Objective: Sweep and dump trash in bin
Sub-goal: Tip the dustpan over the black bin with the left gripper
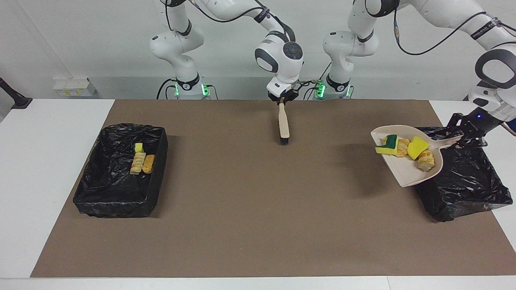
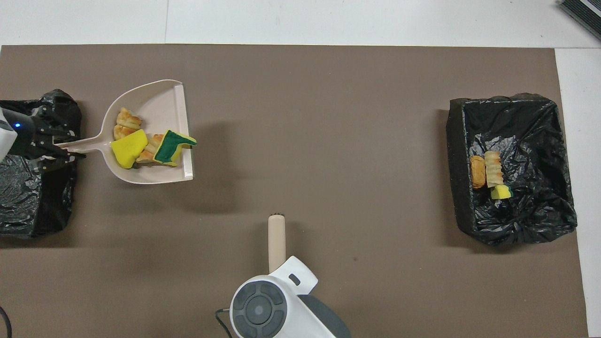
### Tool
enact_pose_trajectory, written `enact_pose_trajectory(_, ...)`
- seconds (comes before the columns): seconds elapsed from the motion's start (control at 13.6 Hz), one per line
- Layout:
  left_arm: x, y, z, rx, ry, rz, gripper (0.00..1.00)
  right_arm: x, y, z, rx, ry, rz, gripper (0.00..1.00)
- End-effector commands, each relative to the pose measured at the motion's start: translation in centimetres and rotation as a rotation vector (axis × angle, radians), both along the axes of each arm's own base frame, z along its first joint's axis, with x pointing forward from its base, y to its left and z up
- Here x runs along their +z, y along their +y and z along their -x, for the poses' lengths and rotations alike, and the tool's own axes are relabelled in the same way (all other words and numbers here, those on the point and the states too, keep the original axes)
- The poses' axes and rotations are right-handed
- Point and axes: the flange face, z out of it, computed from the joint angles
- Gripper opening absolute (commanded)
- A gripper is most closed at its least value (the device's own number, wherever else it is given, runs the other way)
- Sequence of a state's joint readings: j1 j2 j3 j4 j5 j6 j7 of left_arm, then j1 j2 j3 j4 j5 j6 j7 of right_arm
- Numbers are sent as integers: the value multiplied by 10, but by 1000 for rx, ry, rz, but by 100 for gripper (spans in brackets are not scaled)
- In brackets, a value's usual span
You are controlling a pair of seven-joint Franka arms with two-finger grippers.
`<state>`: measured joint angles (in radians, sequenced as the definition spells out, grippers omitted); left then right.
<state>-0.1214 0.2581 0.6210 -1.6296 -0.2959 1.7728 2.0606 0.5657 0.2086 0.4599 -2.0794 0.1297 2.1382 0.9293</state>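
Bin [image 1: 463,189] at left arm's end lies at right in facing view, nothing seen inside. Dustpan [image 1: 403,169] with four trash scraps [image 1: 405,148] is held raised beside it by left tool [image 1: 463,139], dump pending. Brush [image 1: 284,125] is gripped by right tool [image 1: 284,98] mid-table. Three scraps [image 1: 142,161] already lie in second bin [image 1: 117,197].

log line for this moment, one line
left gripper: holds loaded dustpan beside bin | right gripper: holds brush mid-table | other bin: three scraps
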Motion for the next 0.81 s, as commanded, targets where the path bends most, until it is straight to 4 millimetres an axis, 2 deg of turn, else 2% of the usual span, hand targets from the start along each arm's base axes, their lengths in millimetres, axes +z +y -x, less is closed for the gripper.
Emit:
enact_pose_trajectory(0.0,15,48,1,-77,-23,-97,0,-4,2,3,6,-24,-3,0)
enact_pose_trajectory(0.07,21,65,4,-73,-30,-136,0,-5,2,2,2,-20,0,1)
enact_pose_trajectory(0.15,23,81,7,-59,-28,-195,0,-4,2,-1,-3,-18,3,15)
enact_pose_trajectory(0.29,29,89,1,-65,-43,-291,0,2,4,-5,-8,-24,-4,68)
enact_pose_trajectory(0.37,33,90,-5,-74,-44,-337,0,7,4,-11,-14,-28,-8,76)
enact_pose_trajectory(0.59,45,80,-24,-131,3,-505,0,34,-8,-37,-88,-53,-14,78)
enact_pose_trajectory(0.66,49,72,-31,-154,20,-590,0,49,-21,-53,-128,-76,-27,80)
enact_pose_trajectory(0.73,52,71,-34,-143,37,-655,0,70,-44,-75,-151,-111,-44,85)
